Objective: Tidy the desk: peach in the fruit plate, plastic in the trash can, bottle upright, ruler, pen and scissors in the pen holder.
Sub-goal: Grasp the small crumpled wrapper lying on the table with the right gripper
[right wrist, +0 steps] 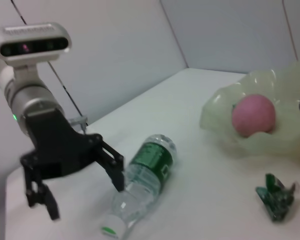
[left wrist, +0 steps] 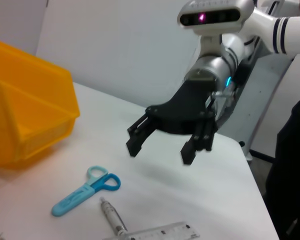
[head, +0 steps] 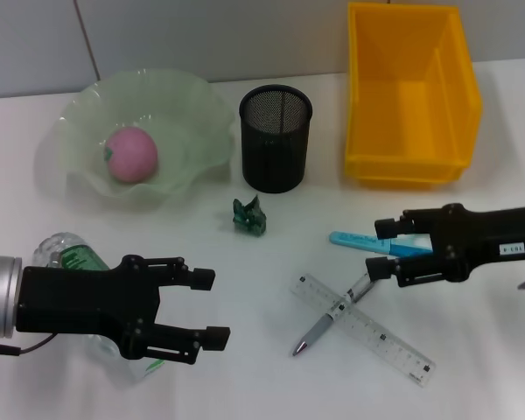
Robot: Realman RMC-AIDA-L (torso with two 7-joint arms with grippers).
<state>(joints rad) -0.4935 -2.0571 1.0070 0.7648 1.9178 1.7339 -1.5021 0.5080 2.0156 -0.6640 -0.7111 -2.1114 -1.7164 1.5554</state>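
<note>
- The bottle point(head: 79, 262) lies on its side on the table's point(head: 271, 385) left, long axis running front to back, white cap toward the robot, green label unreadable.
- The left gripper point(head: 212, 306) hangs over it, fingers spread.
- The right gripper point(head: 378, 248), fingers spread, hovers above the scissors point(head: 367, 241), beside the pen point(head: 328, 322) crossing the ruler point(head: 363, 329).
- Its small arm sticker seems to carry digits, though illegible.
- The peach point(head: 129, 154) sits in the plate point(head: 188, 105).
</note>
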